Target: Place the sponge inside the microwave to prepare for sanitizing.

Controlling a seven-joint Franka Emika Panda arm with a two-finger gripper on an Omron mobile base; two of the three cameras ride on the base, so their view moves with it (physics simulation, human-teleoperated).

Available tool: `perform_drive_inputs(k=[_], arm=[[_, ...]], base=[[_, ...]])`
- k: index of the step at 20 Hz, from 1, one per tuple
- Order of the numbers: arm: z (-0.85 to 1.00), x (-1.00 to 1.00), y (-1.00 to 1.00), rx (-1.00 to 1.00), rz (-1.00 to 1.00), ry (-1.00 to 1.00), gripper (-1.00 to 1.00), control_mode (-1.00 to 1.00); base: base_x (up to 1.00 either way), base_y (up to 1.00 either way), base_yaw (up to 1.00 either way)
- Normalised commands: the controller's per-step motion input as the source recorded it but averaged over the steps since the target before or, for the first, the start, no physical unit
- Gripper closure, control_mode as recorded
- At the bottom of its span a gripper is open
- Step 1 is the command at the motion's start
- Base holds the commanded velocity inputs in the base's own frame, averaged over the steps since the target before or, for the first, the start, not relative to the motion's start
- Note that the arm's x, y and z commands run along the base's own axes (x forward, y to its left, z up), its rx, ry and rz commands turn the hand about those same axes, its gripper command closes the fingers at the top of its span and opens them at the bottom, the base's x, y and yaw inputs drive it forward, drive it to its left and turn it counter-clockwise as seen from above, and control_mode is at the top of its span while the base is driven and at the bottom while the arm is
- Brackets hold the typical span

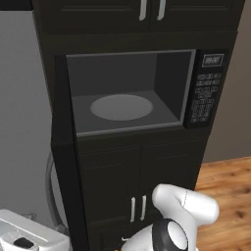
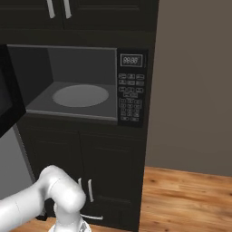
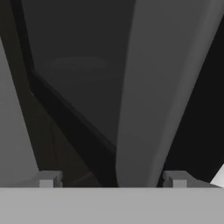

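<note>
Microwave [image 1: 132, 88] sits built into the dark cabinet [image 1: 122, 186], door swung open, pale turntable [image 1: 121, 107] bare at the middle of its grey floor. My hand [image 3: 113, 178] has fingers apart (the microwave door's handle between them).

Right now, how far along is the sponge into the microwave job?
Done: the microwave door stands swung open, baring the grey interior and the pale turntable, which has nothing on it. In hand: the end effector has its fingertips spread wide with no sponge between them, close to a dark pane and a grey post. Left: fetching the sponge and setting it inside.
</note>
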Motion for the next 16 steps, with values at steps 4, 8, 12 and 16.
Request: perform_drive_inputs(k=[4, 8, 12, 16], arm=[[0.00, -0.03, 0.18, 0.00, -0.08, 0.00, -1.00, -1.00], [0.00, -0.12, 0.41, 0.00, -0.12, 0.00, -1.00, -1.00], [-0.01, -0.55, 0.15, 0.00, -0.08, 0.13, -1.00, -1.00], [0.00, 0.03, 0.64, 0.00, -0.13, 0.05, -1.00, -1.00]], base=[[0.00, 0.00, 0.00], [0.00, 0.00, 0.00], [0.00, 0.00, 0.00], [0.00, 0.00, 0.00]])
